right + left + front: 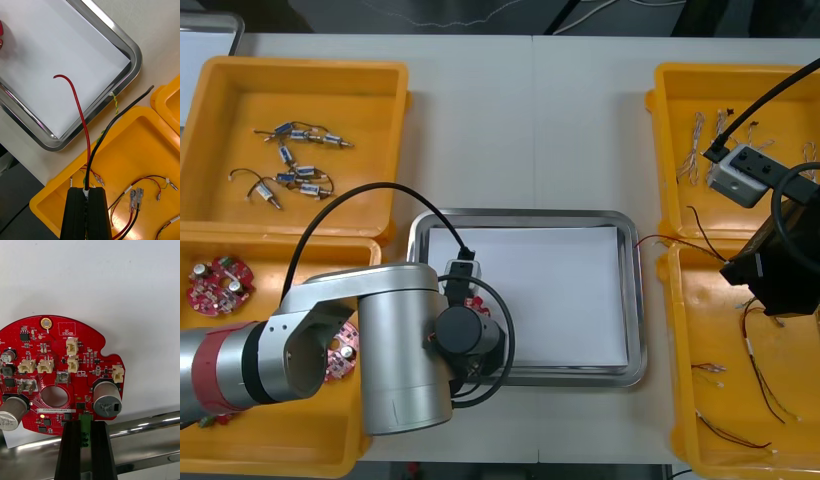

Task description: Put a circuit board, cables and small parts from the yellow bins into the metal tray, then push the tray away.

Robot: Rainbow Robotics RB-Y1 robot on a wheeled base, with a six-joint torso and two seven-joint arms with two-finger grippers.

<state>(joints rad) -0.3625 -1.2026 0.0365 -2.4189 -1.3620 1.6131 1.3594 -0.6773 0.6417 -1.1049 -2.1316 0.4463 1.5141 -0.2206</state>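
Holding a circuit board (60, 371) clamped in my left fingers (69, 450) over the near rim of the tray (632, 290), cables (77, 101) pinched in my right fingers (77, 213) above their bin (138, 150); nothing released yet, small parts (290, 160) not yet fetched.

The middle of the tray (635, 300) is left free. Its near left corner is taken by the left arm (380, 340) and the board (75, 363). Cables (83, 123) are held over the bin to its right. The tabletop (530, 120) beyond is open.
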